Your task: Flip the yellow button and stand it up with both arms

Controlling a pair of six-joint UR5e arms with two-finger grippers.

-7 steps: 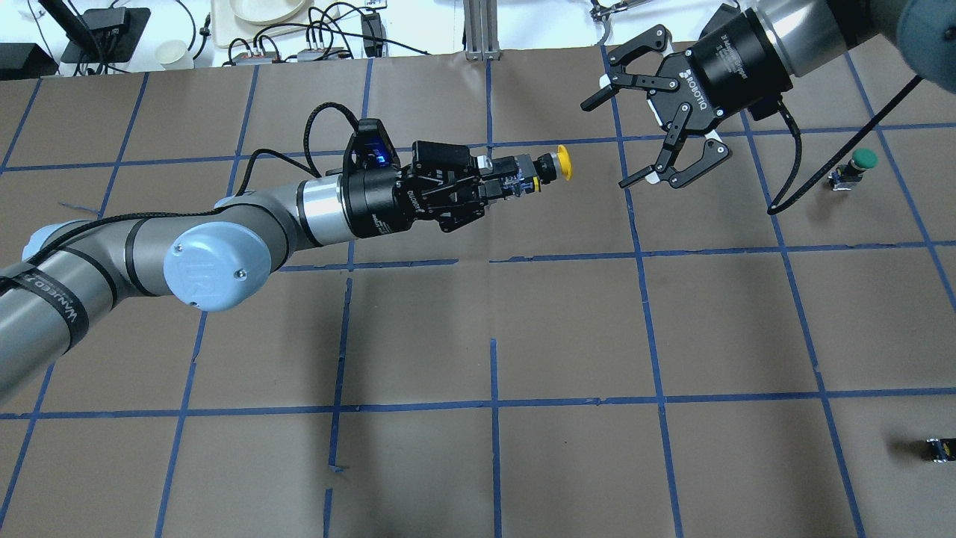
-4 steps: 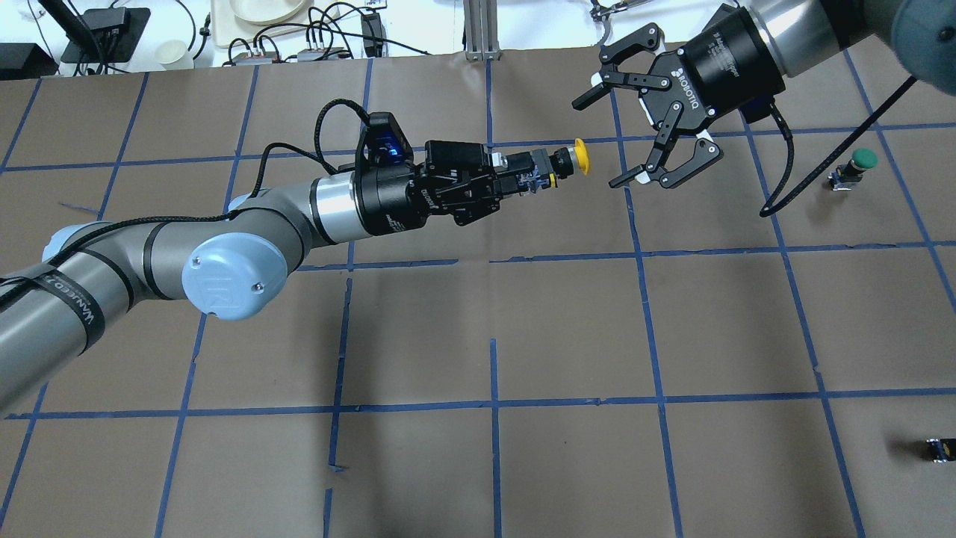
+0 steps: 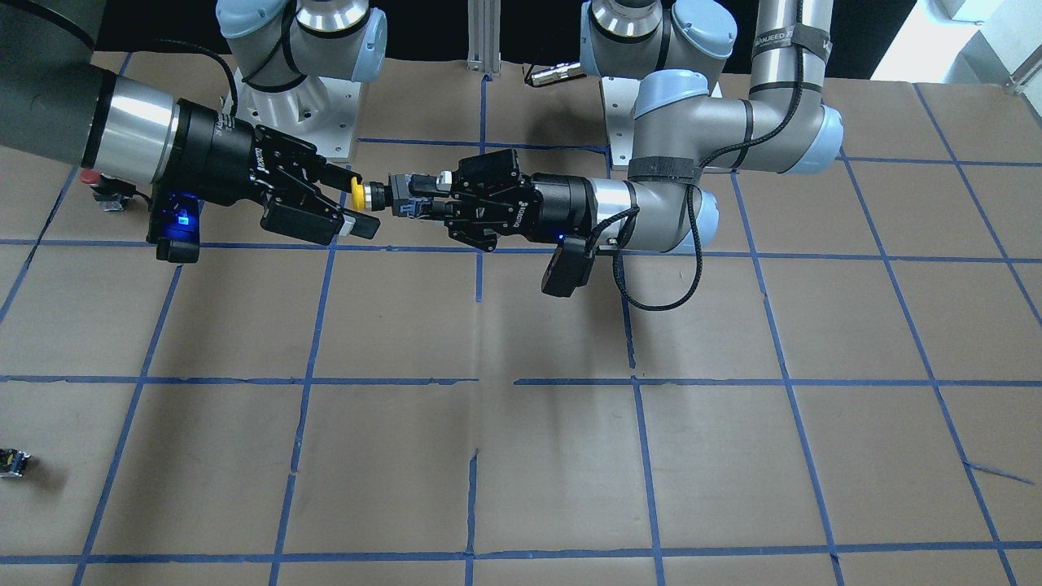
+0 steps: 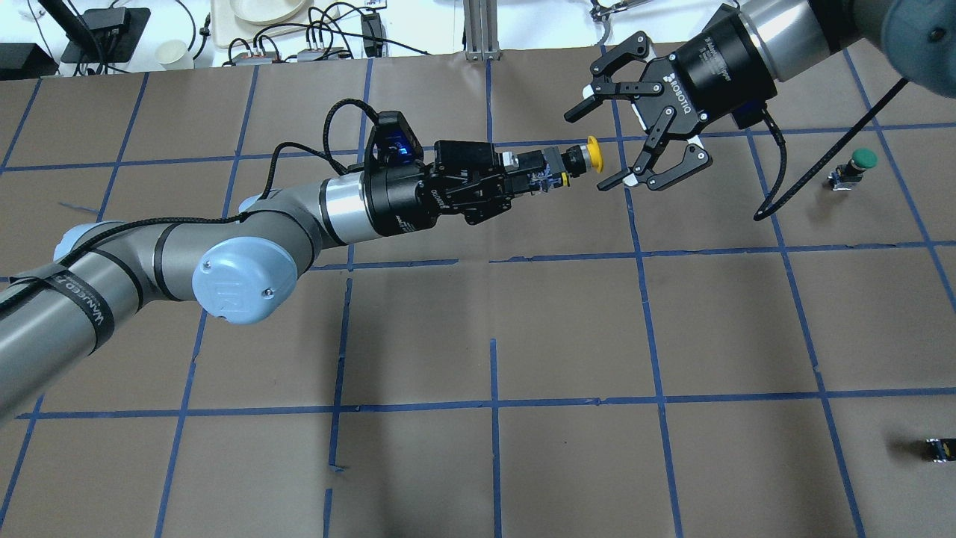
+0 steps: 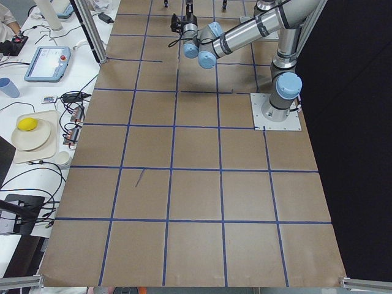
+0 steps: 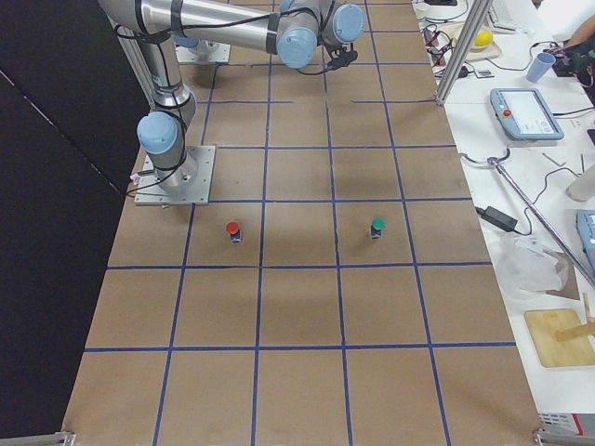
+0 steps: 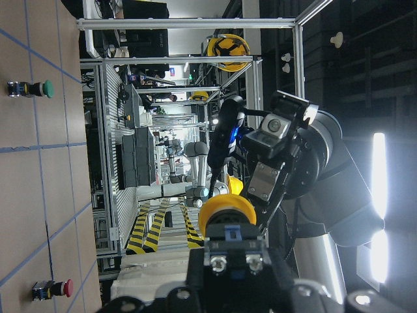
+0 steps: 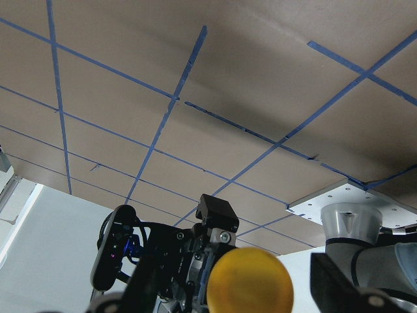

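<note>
Jaws: left gripper [image 4: 525,177] clamped on yellow button [image 4: 569,162], dark body; right gripper [image 4: 588,149] wide around its round yellow cap.

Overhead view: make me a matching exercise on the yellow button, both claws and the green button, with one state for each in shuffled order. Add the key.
Things:
1. yellow button
2. left claw
3. right claw
4. green button

States:
A. open, gripping nothing
B. standing alone on the table
C. held in the air, lying sideways
D. shut, gripping something

Pairs: 1-C, 2-D, 3-A, 4-B.
</note>
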